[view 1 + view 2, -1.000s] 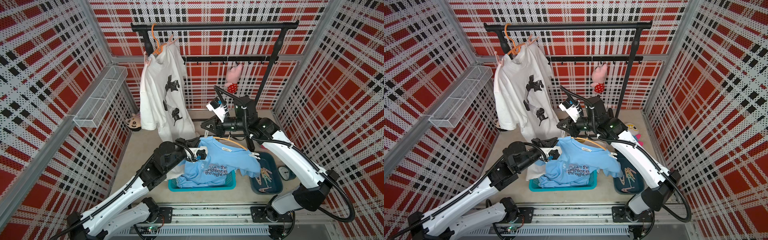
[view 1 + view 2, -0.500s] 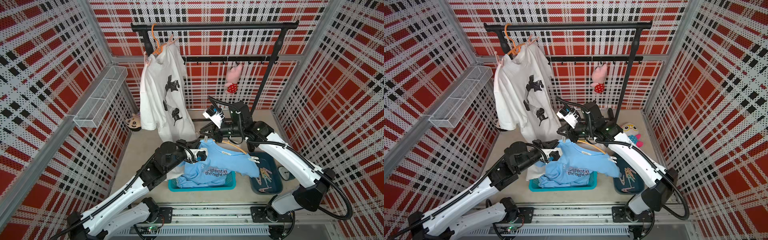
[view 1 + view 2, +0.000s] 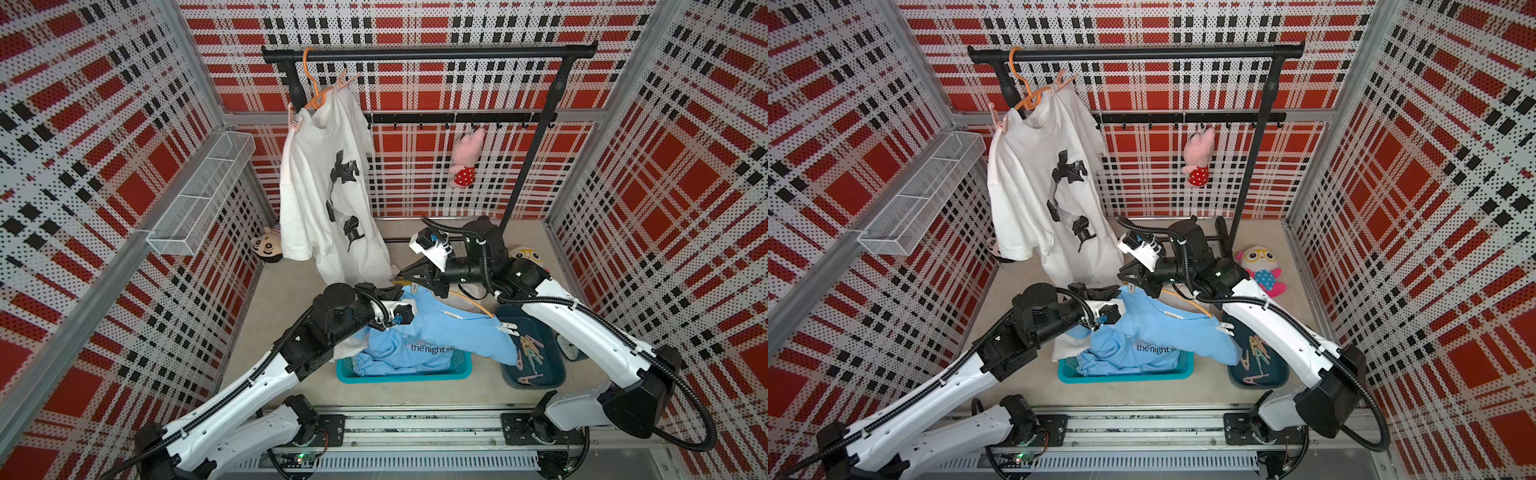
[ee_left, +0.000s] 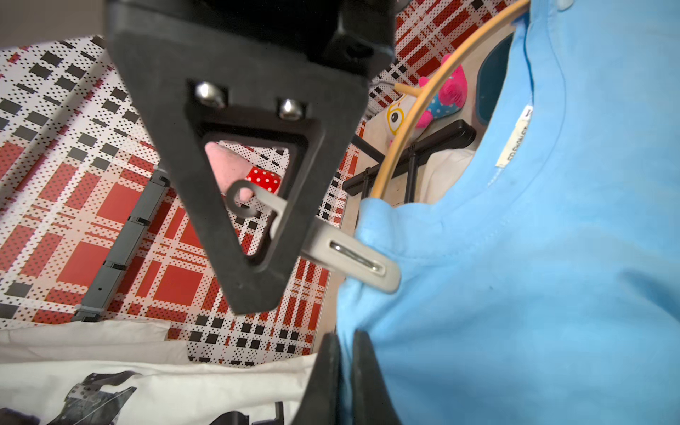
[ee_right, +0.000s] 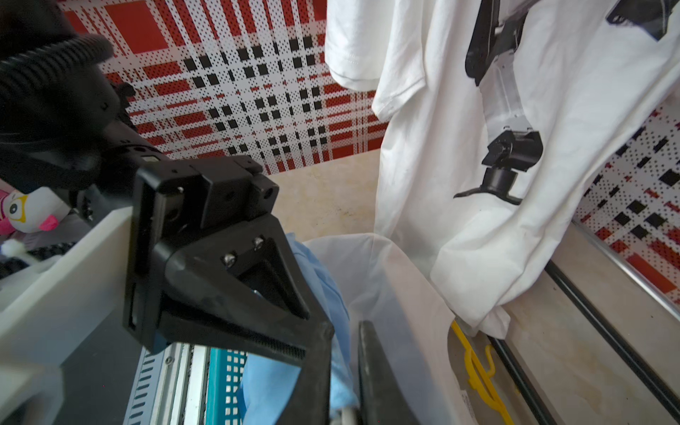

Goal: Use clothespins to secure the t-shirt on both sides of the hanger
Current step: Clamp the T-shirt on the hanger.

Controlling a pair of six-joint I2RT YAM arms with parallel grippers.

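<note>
While the left gripper (image 4: 342, 353) clamped the blue t-shirt (image 4: 515, 276), the right gripper (image 3: 409, 280) pinched a clothespin (image 4: 349, 257) onto the hanger (image 4: 412, 121); release looked next.

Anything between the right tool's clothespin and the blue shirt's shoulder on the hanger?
Nothing visible. The clothespin held by the right tool touches the shoulder of the blue t-shirt by the hanger; the left tool grips the fabric beside it, not between.
</note>
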